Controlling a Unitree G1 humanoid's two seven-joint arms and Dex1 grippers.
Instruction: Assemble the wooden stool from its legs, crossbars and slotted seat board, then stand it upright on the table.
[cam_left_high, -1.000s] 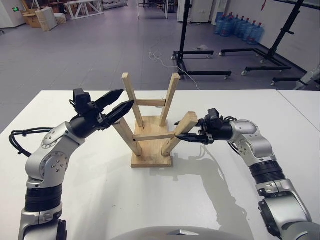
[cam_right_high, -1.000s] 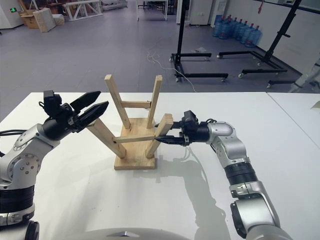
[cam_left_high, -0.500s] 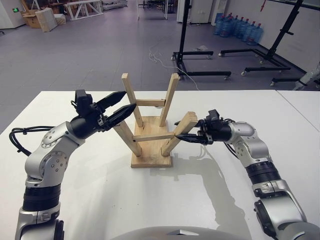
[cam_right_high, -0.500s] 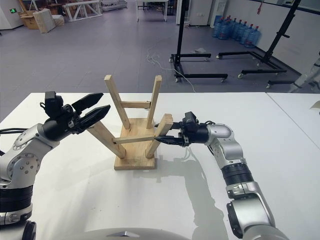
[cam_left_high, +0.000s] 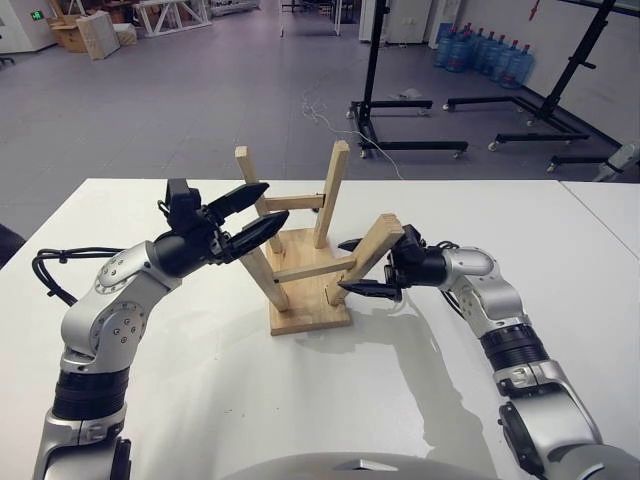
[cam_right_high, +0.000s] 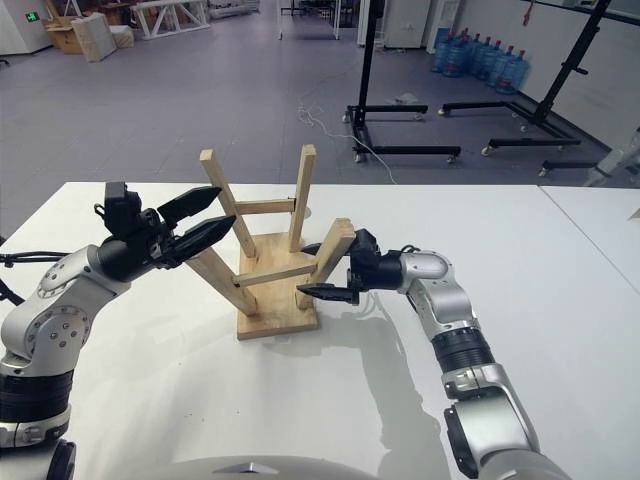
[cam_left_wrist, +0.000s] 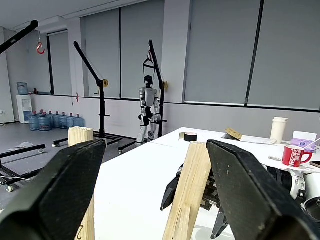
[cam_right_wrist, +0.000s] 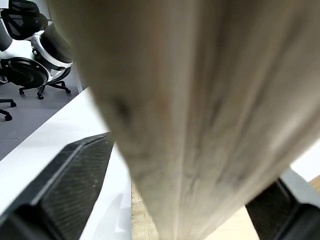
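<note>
The wooden stool (cam_left_high: 300, 262) sits upside down on the white table (cam_left_high: 200, 390), its seat board (cam_left_high: 310, 314) flat and its legs pointing up, joined by crossbars (cam_left_high: 310, 268). My left gripper (cam_left_high: 262, 208) is open at the stool's left side, its fingers spread above the near left leg (cam_left_high: 262, 272). My right gripper (cam_left_high: 348, 267) is open, with one finger on each side of the near right leg (cam_left_high: 372, 250). That leg (cam_right_wrist: 190, 110) runs between the dark fingers (cam_right_wrist: 75, 185) in the right wrist view. The left wrist view looks past its fingers (cam_left_wrist: 55, 200) at the same leg (cam_left_wrist: 187, 195).
The left arm's black cable (cam_left_high: 45, 268) loops in the air beside the arm at the far left. A second white table (cam_left_high: 610, 205) adjoins on the right. Black wheeled stands (cam_left_high: 410, 110) and water bottles (cam_left_high: 480, 55) are on the floor beyond the far edge.
The camera has shifted. My right gripper, partly open at the near right leg before, has opened wider and now straddles it. My left gripper has come closer to the stool.
</note>
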